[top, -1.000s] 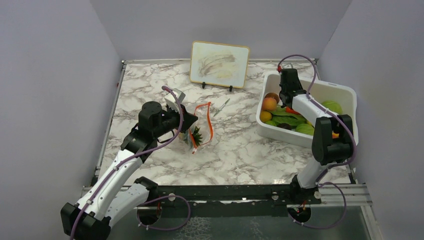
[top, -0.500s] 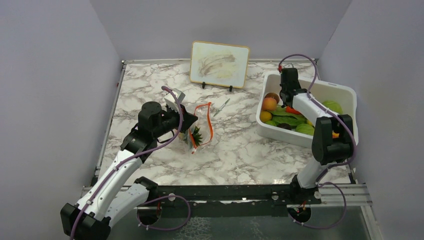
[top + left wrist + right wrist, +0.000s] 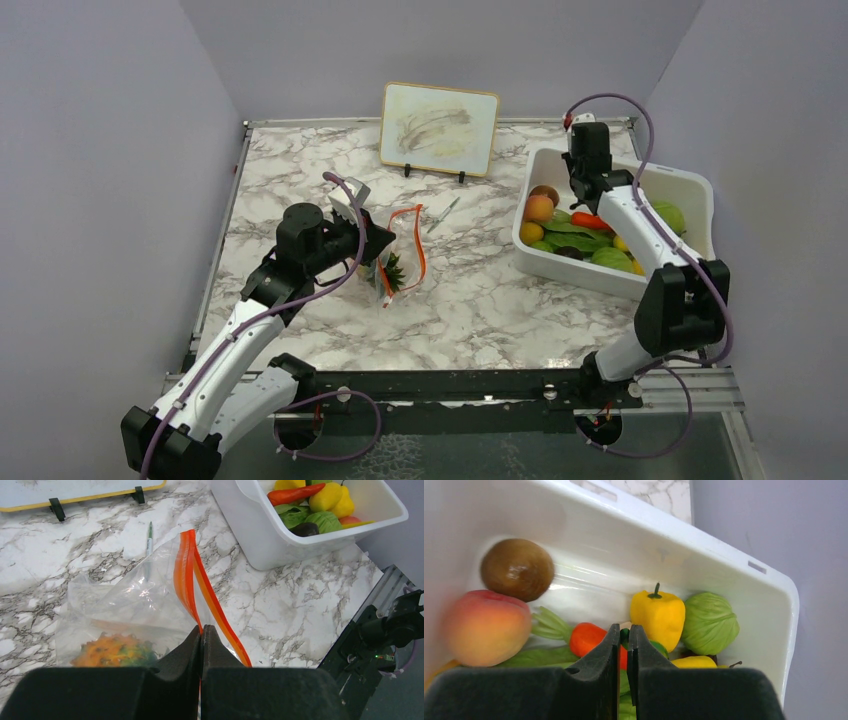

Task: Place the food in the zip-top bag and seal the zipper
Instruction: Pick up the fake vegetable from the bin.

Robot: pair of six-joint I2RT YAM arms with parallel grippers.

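The clear zip-top bag (image 3: 400, 250) (image 3: 135, 595) lies mid-table with its mouth standing apart. My left gripper (image 3: 388, 243) (image 3: 201, 628) is shut on one side of the red-orange zipper (image 3: 187, 575). An orange and green pineapple (image 3: 112, 650) lies inside the bag. My right gripper (image 3: 583, 200) (image 3: 623, 630) is over the white bin (image 3: 690, 190), shut on a thin green pepper (image 3: 584, 637) (image 3: 590, 220). Other food sits around it: a yellow pepper (image 3: 658, 615), a peach (image 3: 484, 627), a brown round fruit (image 3: 517, 569) and a green cabbage (image 3: 710, 622).
A thin grey pen (image 3: 443, 213) lies on the marble beyond the bag. A framed board (image 3: 440, 128) stands at the back edge. Grey walls close in on both sides, and the bin sits close to the right wall.
My right gripper closed on the green pepper, and its arm rose and drew back toward the far end of the bin. The left arm and the bag have not moved.
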